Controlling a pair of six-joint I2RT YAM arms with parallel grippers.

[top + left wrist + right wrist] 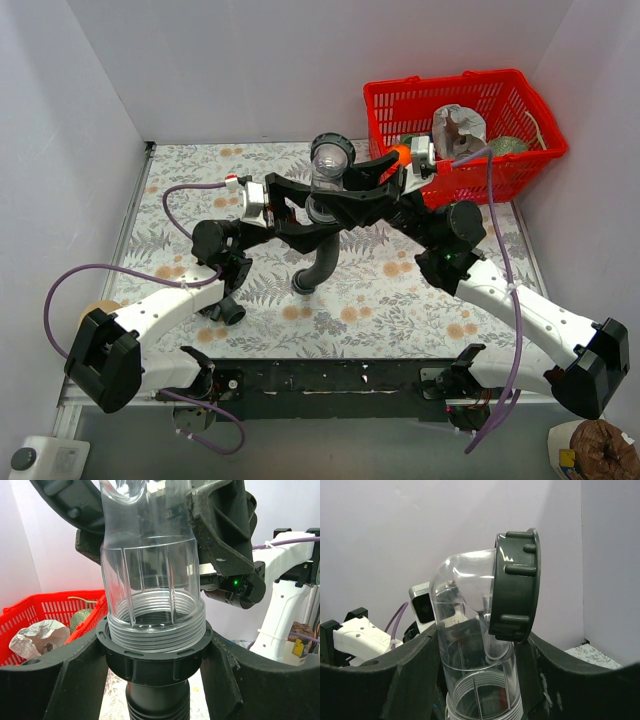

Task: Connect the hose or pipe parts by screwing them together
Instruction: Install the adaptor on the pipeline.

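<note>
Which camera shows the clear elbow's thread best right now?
Left wrist: the clear elbow's thread sits close up, entering the black collar, several turns exposed. Right wrist shows only a few turns at its bottom edge. Top external: too small and crowded to tell.

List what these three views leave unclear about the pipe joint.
- Thread depth: left wrist view; the hose nut covers the clear elbow's lowest threads.
- Joint: right wrist view; cut off by the bottom edge.
- Hose below the nut: left wrist view; cut off by the bottom edge.
- Basket contents: top view; small and partly behind the right arm.
</note>
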